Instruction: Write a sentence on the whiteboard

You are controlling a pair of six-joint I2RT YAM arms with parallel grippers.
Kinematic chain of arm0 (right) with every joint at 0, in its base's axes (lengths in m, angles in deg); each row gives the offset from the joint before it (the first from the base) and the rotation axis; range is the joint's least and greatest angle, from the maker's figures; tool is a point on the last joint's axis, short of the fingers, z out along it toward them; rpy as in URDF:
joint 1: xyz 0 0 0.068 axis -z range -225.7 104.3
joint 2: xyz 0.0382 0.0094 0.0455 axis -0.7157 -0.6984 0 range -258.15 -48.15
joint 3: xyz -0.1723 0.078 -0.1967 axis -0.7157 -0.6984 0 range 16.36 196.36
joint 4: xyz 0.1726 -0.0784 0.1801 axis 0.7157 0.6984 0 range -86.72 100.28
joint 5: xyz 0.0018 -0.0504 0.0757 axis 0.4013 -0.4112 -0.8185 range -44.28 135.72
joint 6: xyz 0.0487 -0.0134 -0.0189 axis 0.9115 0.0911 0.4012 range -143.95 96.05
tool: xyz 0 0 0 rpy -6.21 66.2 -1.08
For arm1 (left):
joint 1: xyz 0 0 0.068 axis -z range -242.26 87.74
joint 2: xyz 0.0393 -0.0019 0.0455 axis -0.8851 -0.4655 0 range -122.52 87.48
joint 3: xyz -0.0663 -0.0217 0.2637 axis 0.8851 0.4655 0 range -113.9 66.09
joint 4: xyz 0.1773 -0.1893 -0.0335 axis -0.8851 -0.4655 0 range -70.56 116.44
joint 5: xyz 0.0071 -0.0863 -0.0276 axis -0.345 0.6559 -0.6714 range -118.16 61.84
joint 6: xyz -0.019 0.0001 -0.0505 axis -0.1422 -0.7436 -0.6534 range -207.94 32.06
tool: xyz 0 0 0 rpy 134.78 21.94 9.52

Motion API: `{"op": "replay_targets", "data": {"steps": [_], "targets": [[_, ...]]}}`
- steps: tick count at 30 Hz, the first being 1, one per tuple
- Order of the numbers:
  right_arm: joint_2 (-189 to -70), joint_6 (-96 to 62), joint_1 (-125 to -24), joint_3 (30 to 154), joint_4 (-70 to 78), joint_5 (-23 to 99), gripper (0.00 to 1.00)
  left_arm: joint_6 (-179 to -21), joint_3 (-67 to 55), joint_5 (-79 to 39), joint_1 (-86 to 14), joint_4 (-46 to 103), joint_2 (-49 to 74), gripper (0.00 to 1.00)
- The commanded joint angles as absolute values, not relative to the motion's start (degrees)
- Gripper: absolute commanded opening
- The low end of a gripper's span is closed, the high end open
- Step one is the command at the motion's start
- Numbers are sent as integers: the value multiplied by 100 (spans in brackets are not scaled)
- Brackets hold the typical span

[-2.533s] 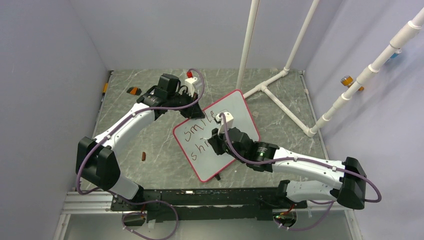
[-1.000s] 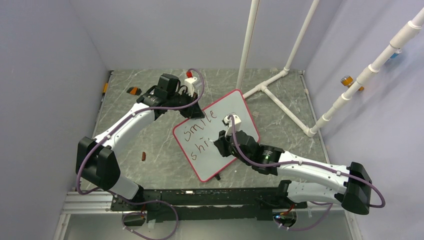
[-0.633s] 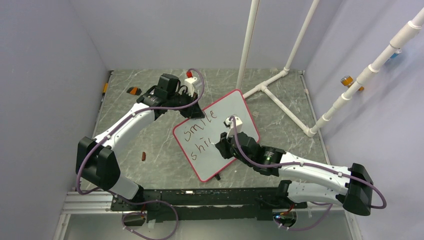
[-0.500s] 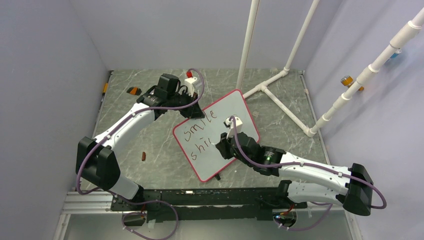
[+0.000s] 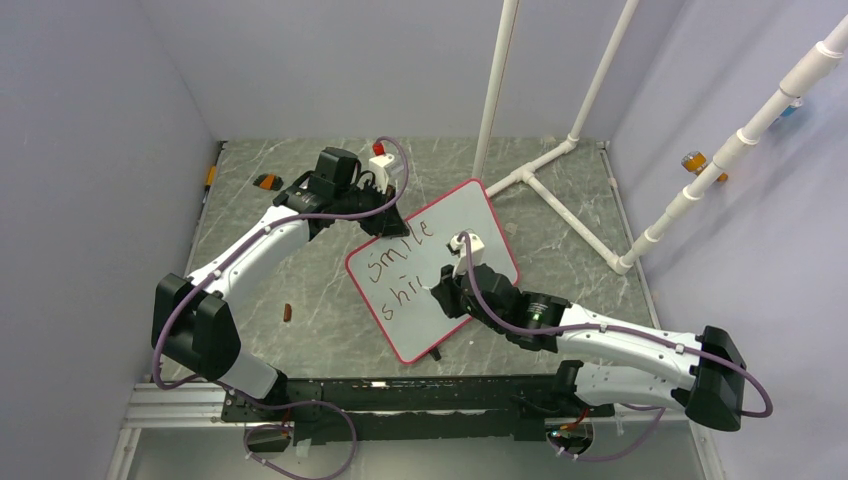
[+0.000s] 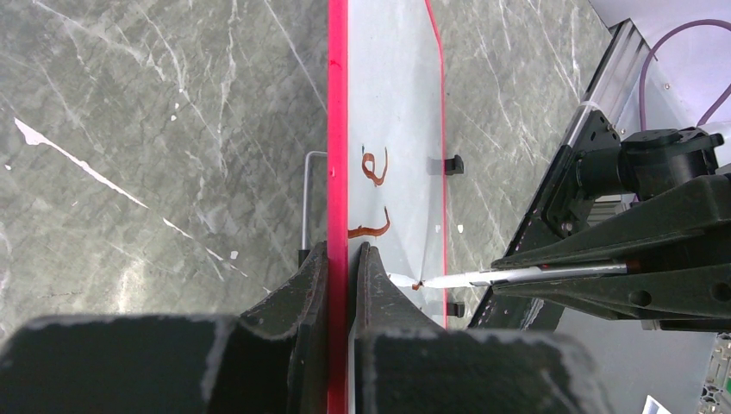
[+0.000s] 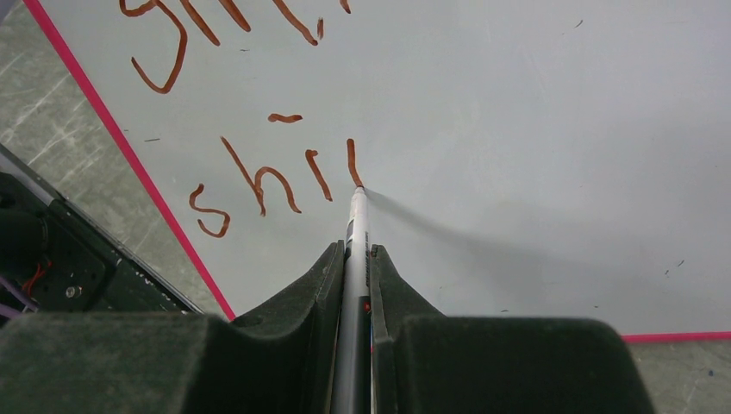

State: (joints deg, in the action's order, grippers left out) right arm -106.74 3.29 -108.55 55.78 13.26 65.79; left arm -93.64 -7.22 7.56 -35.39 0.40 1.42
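Red-rimmed and white, the whiteboard (image 5: 472, 212) sits askew on the grey worktop (image 5: 320, 300) between the two arms. The left gripper (image 5: 394, 222) is at its top edge and the right gripper (image 5: 447, 291) is over the second line of the sentence (image 5: 398, 272). The right arm is the one placed to write. From the left wrist, the board is seen edge-on, and that gripper is closed tight on its red rim. A slim marker (image 6: 517, 276) reaches in from the right, its tip on the white face. From the right wrist, the gripper is closed on the marker, whose long axis runs straight ahead to a tip resting at the foot of the newest stroke, after "shi". Bare board lies to the right of the tip, so the next stroke probably calls for a sideways move along that line. Compared with the earliest top view, the right gripper has slid a little along the second line and its arm has drawn back a little. The left arm and board have not shifted.
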Motion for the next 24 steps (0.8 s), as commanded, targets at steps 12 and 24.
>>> {"op": "replay_targets", "data": {"steps": [12,24], "targets": [[-11073,97,-10818,6122,1259,6709,0,-8982,-823,260,-3563,378,354,0],[-11211,66,-10810,6328,1297,6973,0,-8976,-818,255,-3568,379,355,0]]}}
